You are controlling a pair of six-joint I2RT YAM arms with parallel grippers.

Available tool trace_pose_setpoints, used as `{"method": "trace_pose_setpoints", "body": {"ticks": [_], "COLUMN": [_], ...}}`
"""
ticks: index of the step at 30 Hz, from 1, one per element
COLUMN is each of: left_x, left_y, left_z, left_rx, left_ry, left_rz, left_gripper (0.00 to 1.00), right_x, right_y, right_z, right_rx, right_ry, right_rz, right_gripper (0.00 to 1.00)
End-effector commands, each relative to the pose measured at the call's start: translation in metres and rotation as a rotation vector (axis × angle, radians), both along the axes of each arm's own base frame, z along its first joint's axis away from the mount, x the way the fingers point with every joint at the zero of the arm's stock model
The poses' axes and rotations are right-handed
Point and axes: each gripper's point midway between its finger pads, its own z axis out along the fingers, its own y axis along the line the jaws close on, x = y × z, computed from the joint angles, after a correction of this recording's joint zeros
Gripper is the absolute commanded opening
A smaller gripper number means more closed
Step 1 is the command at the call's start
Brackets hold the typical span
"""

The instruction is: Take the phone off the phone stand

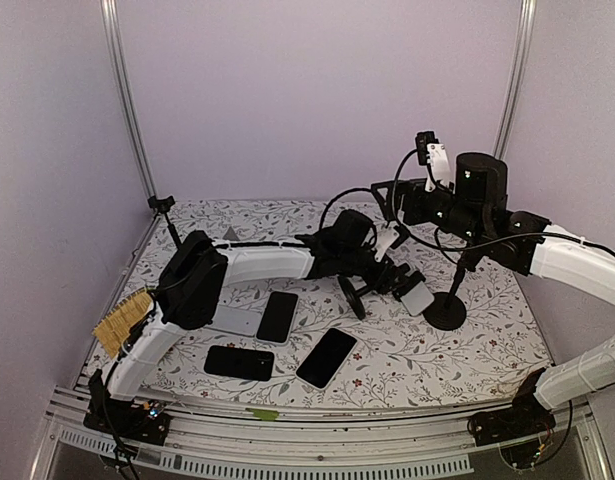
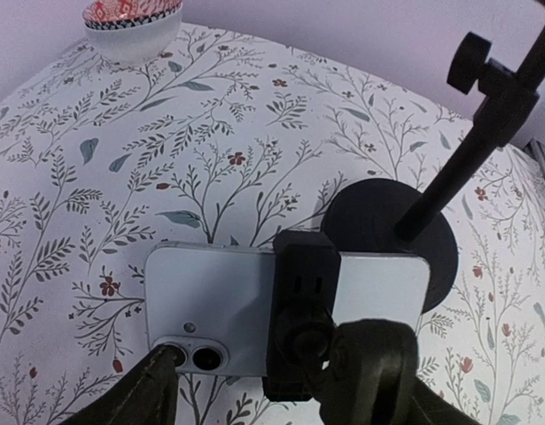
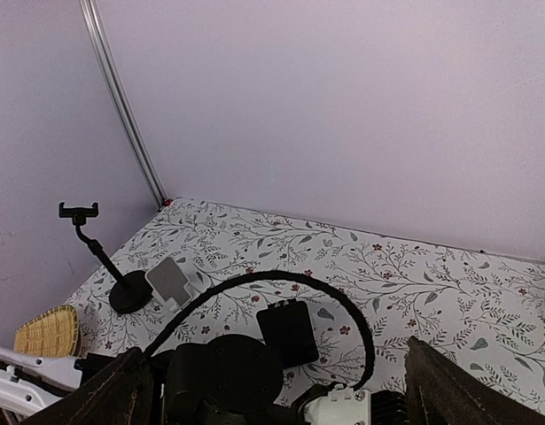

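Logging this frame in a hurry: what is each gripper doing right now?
Left gripper: open, jaws spread near the phone, nothing held.
Right gripper: open, empty.

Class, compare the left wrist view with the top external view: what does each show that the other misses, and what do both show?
Only the left wrist view shows the pale phone's twin camera lenses and a patterned bowl. Only the top external view shows the full left arm and the right arm, three dark phones lying flat, a wicker basket and a second stand at the back left. Both show the phone in its black clamp, the stand's round base and the floral tablecloth.
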Motion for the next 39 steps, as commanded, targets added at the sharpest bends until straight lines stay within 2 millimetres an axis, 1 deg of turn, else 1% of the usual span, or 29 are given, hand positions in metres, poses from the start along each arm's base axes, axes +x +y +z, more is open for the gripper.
{"method": "trace_pose_setpoints", "body": {"ticks": [1,7,11,14,15,17,18,21,24,25,26,28,29,30,33,37,39], "left_x": [-0.009,-0.008,-0.005,-0.007,-0.009,-0.010,-0.011,-0.015,-0.018,-0.017,-0.019,-0.021,-0.021,-0.023,-0.027,-0.030,-0.034], "left_y": [-0.014,-0.021,-0.023,-0.023,-0.023,-0.022,-0.021,-0.022,-0.024,-0.024,-0.025,-0.025,-0.023,-0.022,-0.014,0.010,0.027], "left_z": [-0.011,-0.022,-0.026,-0.031,-0.034,-0.037,-0.038,-0.039,-0.032,-0.027,-0.020,-0.003,-0.002,0.014,0.051,0.100,0.127], "left_rx": [0.025,0.064,0.087,0.109,0.118,0.133,0.140,0.148,0.139,0.130,0.122,0.089,0.086,0.060,0.000,-0.053,-0.085], "left_ry": [-0.004,-0.033,-0.057,-0.067,-0.069,-0.072,-0.072,-0.073,-0.079,-0.083,-0.085,-0.092,-0.088,-0.094,-0.116,-0.149,-0.166], "left_rz": [-0.013,0.031,0.058,0.066,0.068,0.073,0.073,0.069,0.066,0.065,0.063,0.062,0.064,0.069,0.086,0.149,0.181], "left_gripper": [0.71,0.69,0.67,0.66,0.65,0.58,0.53,0.31,0.08,0.03,0.00,0.00,0.00,0.00,0.00,0.00,0.00], "right_x": [-0.002,-0.002,-0.002,-0.002,-0.002,-0.002,-0.002,-0.002,-0.001,-0.001,-0.001,-0.001,-0.001,-0.002,-0.005,-0.011,-0.016], "right_y": [-0.007,-0.008,-0.008,-0.008,-0.008,-0.009,-0.008,-0.008,-0.007,-0.007,-0.006,-0.007,-0.007,-0.006,-0.005,0.000,0.006], "right_z": [0.002,0.001,0.000,0.000,-0.001,0.000,-0.001,-0.001,-0.001,-0.001,-0.001,-0.001,-0.001,0.000,0.005,0.009,0.016], "right_rx": [-0.005,-0.007,-0.009,-0.011,-0.012,-0.013,-0.012,-0.013,-0.013,-0.013,-0.012,-0.011,-0.008,-0.003,0.015,0.038,0.068], "right_ry": [-0.011,-0.011,-0.011,-0.011,-0.010,-0.011,-0.010,-0.009,-0.009,-0.009,-0.009,-0.009,-0.009,-0.010,-0.017,-0.004,0.006], "right_rz": [-0.012,-0.016,-0.015,-0.016,-0.016,-0.016,-0.015,-0.015,-0.014,-0.013,-0.012,-0.014,-0.013,-0.010,0.009,0.049,0.089], "right_gripper": [0.99,0.99,0.99,0.99,0.99,0.99,0.99,0.99,0.99,0.99,0.99,0.99,0.99,0.99,0.99,0.99,0.99]}}
